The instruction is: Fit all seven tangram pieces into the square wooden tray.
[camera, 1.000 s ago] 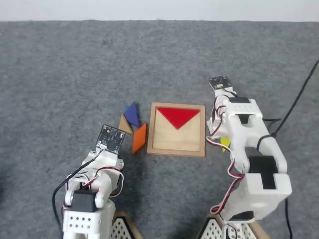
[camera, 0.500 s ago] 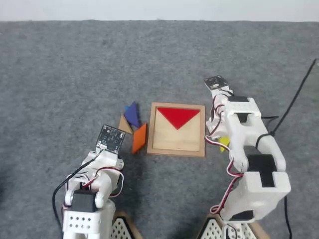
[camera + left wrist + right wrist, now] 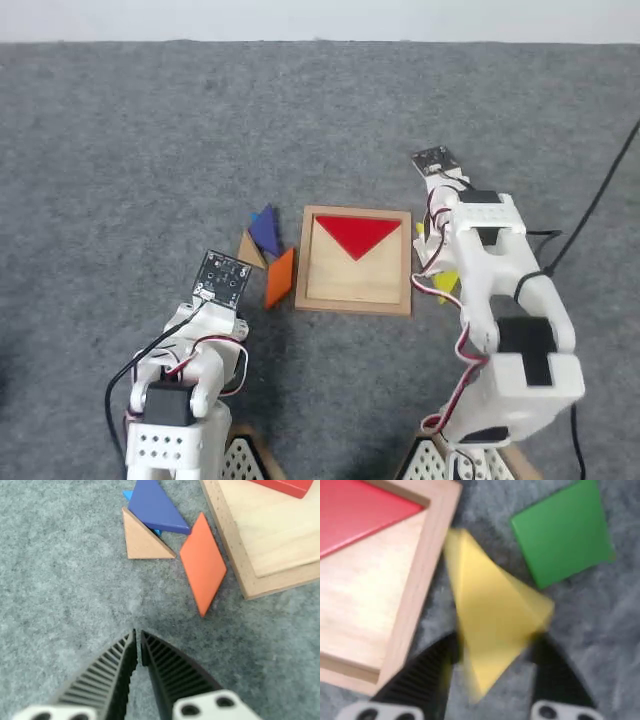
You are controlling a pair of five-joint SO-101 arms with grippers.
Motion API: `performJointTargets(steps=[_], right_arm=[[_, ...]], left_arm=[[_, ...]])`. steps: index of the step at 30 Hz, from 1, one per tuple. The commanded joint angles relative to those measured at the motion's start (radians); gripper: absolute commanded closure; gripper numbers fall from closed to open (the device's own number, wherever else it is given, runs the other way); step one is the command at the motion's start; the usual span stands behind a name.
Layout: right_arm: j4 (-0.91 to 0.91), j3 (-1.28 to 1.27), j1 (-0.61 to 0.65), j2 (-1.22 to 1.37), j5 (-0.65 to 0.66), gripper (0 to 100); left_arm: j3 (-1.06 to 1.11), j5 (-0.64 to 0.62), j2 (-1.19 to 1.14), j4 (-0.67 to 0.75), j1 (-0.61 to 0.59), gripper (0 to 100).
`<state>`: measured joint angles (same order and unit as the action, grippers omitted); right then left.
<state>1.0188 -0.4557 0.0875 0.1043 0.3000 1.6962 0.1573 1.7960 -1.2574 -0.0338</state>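
Pickup of the yellow triangle (image 3: 492, 630): it sits pinched between the two fingers of the right gripper (image 3: 494, 649), just outside the rim of the tray (image 3: 427, 575) and near the green square (image 3: 562, 532). Likely next move: lift it over the rim and turn it to fit beside the red triangle (image 3: 360, 515). Apart, the left gripper (image 3: 138, 637) hangs closed and empty.
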Motion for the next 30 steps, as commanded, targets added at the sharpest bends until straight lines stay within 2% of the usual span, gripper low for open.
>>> performJointTargets(steps=[1, 6, 10, 13, 16, 19, 30], right_arm=[[0.050, 0.035, 0.016, -0.130, -0.012, 84.9], [0.105, 0.034, 0.077, -0.188, -0.028, 84.9], [0.079, 0.038, 0.091, -0.185, -0.051, 83.3], [0.064, 0.020, 0.093, -0.170, -0.035, 73.4], [0.062, 0.017, 0.102, -0.107, 0.043, 62.6], [0.048, 0.049, 0.094, -0.016, 0.094, 57.4], [0.074, 0.245, 0.093, 0.272, 0.104, 58.7]], left_arm=[[-0.012, -0.008, 0.017, -0.003, -0.003, 98], [-0.012, -0.008, 0.017, -0.003, -0.003, 98], [-0.012, -0.008, 0.017, -0.003, -0.003, 98], [-0.012, -0.008, 0.017, -0.003, -0.003, 98], [-0.012, -0.008, 0.017, -0.003, -0.003, 98], [-0.012, -0.008, 0.017, -0.003, -0.003, 98], [-0.012, -0.008, 0.017, -0.003, -0.003, 98]])
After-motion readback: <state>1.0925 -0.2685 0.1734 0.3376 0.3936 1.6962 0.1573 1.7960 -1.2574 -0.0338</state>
